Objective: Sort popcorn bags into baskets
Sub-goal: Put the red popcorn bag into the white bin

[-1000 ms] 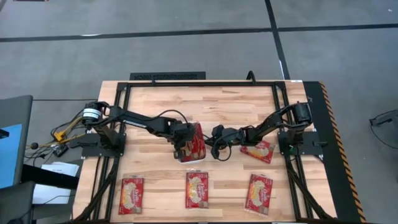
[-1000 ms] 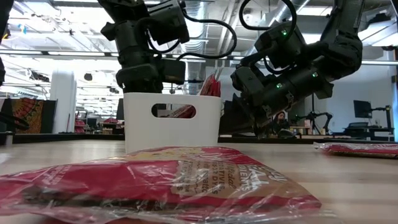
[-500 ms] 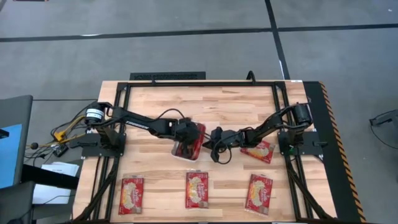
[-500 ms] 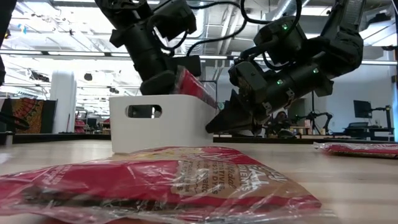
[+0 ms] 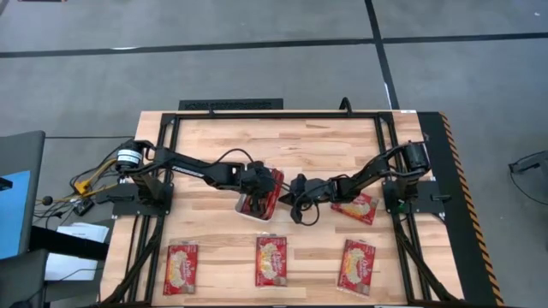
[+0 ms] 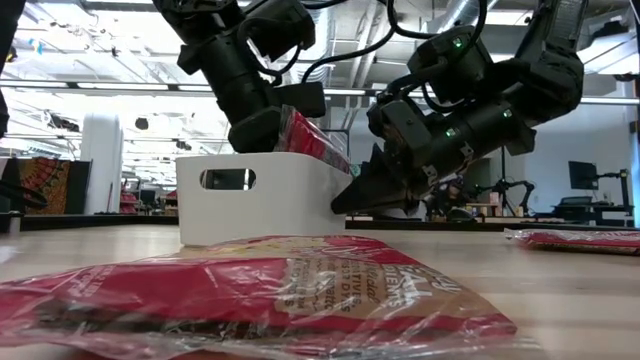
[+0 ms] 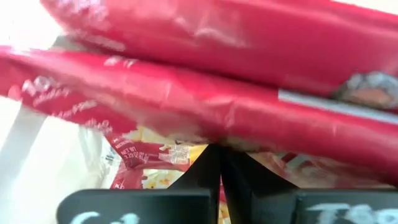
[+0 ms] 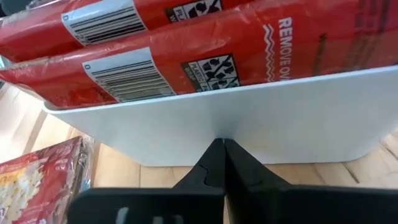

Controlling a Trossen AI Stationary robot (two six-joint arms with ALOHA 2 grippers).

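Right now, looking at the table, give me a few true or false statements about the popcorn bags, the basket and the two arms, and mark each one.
1. The white basket already holds red popcorn bags. True.
2. Three popcorn bags lie in a row along the table's near edge. True.
3. The right gripper has its fingers wide open. False: they are shut, tips against the basket's outer wall.
4. The left gripper waits at the table's edge. False: it is over the basket.

Robotics lab or open workshop hall: pale wooden slatted tabletop [image 5: 300, 145] in a black metal frame [image 5: 171, 128], grey concrete floor [image 5: 214, 51], exposed ceiling ducts [image 6: 90, 30].
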